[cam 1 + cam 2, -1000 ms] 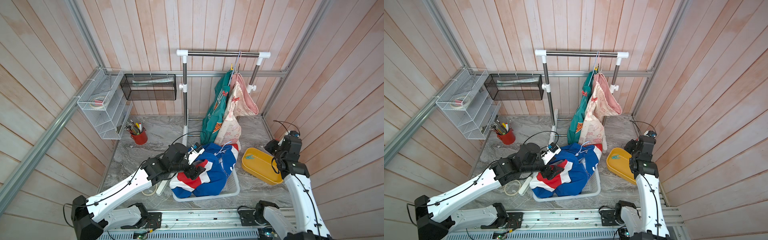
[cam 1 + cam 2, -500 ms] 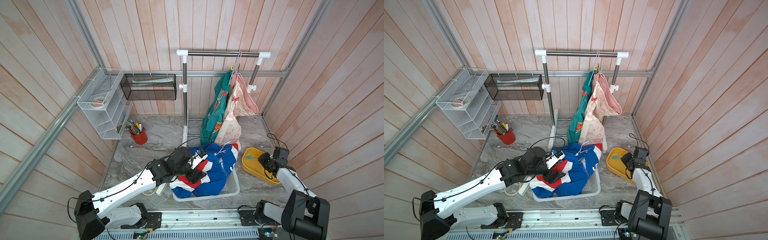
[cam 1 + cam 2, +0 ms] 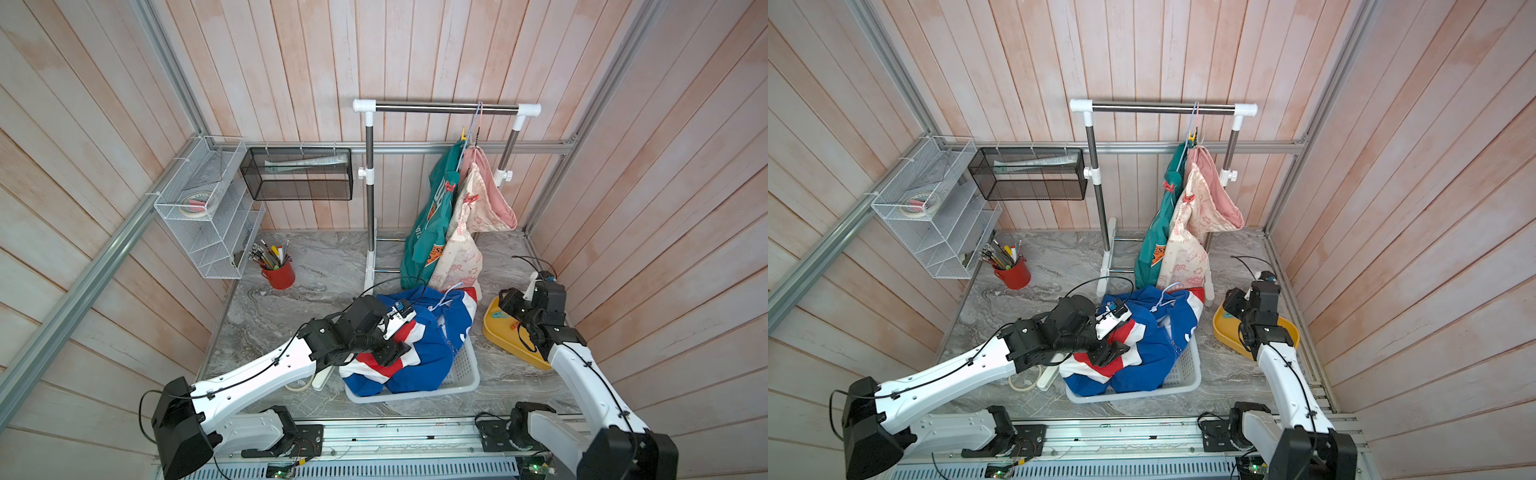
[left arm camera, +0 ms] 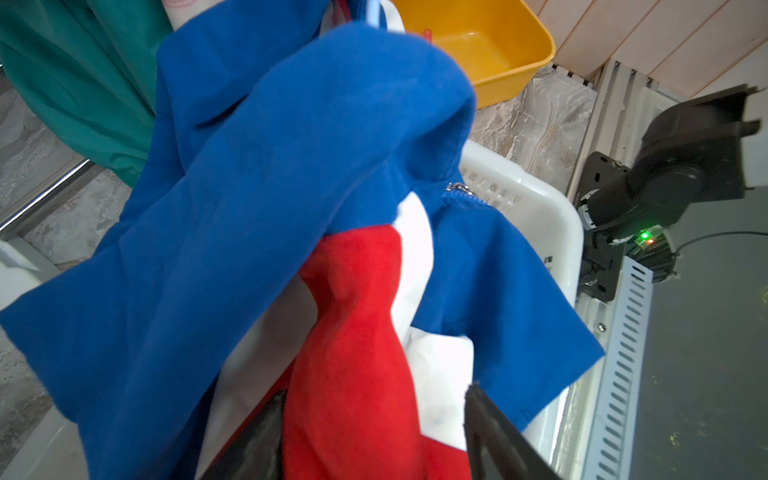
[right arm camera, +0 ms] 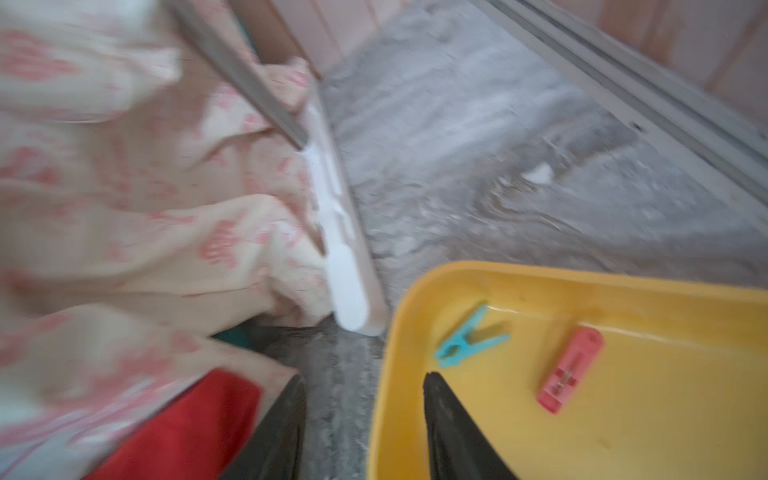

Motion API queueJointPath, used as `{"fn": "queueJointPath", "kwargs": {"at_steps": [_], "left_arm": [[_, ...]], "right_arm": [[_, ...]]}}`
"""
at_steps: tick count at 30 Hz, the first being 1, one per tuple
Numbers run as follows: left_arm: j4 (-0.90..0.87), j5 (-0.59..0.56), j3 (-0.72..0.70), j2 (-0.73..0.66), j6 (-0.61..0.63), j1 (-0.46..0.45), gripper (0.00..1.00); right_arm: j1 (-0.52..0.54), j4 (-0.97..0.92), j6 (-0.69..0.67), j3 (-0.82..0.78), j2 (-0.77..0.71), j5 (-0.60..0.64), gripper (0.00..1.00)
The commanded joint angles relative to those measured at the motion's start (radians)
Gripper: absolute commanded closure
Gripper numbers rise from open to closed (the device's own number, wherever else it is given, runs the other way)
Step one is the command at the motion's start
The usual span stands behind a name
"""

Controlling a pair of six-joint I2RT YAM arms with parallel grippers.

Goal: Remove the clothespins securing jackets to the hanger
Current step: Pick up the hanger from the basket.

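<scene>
1. Left wrist view: the left claw [image 4: 376, 390] has its two dark fingers [image 4: 486, 436] standing apart, with the red and white panels of the blue jacket [image 4: 270, 187] bunched between them (whether they actually press the cloth, I cannot tell).
2. That jacket lies heaped in the white basket [image 3: 461, 374], which sits toward the table's [image 3: 316, 266] near edge, about midway along it.
3. Right wrist view, blurred: the right claw [image 5: 363, 376] is spread, nothing between its fingers, and hangs over the rim of the yellow tray [image 5: 415, 291] close to the table's right edge.
4. Inside the tray lie a coral clothespin [image 5: 569, 370] and a light-blue clothespin [image 5: 465, 340], apart from each other.
5. In a top view the teal jacket [image 3: 432, 216] and the cream jacket [image 3: 461, 249] hang side by side from the rail [image 3: 444, 109] at the far edge. A teal-side pin [image 3: 450, 187], coral, sits on the first and a cream-side pin [image 3: 469, 198], also coral, on the second.
6. A red cup [image 3: 278, 276] of pens stands near the table's left edge, well apart from the basket, beside the white wire shelf [image 3: 199, 216] on the wall.
</scene>
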Motion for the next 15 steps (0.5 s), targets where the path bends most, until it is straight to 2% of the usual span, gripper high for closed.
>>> {"fn": "queueJointPath", "kwargs": {"at_steps": [1,3,5,10,15], "left_arm": [[0.035,-0.041,-0.009,0.026,-0.007,-0.001,0.4],[0.042,-0.043,-0.003,0.032,-0.014,-0.001,0.45],[0.053,-0.046,-0.001,0.035,-0.017,0.002,0.56],[0.06,-0.025,0.011,0.045,-0.035,0.019,0.71],[0.073,0.006,0.006,0.045,-0.068,0.054,0.83]], "right_arm": [[0.09,-0.046,-0.074,0.016,-0.101,0.007,0.52],[0.158,-0.046,-0.112,0.017,-0.161,-0.044,0.52],[0.241,-0.053,-0.148,0.017,-0.209,-0.056,0.52],[0.403,-0.03,-0.177,0.005,-0.24,-0.1,0.51],[0.599,-0.009,-0.207,0.022,-0.214,-0.037,0.5]]}}
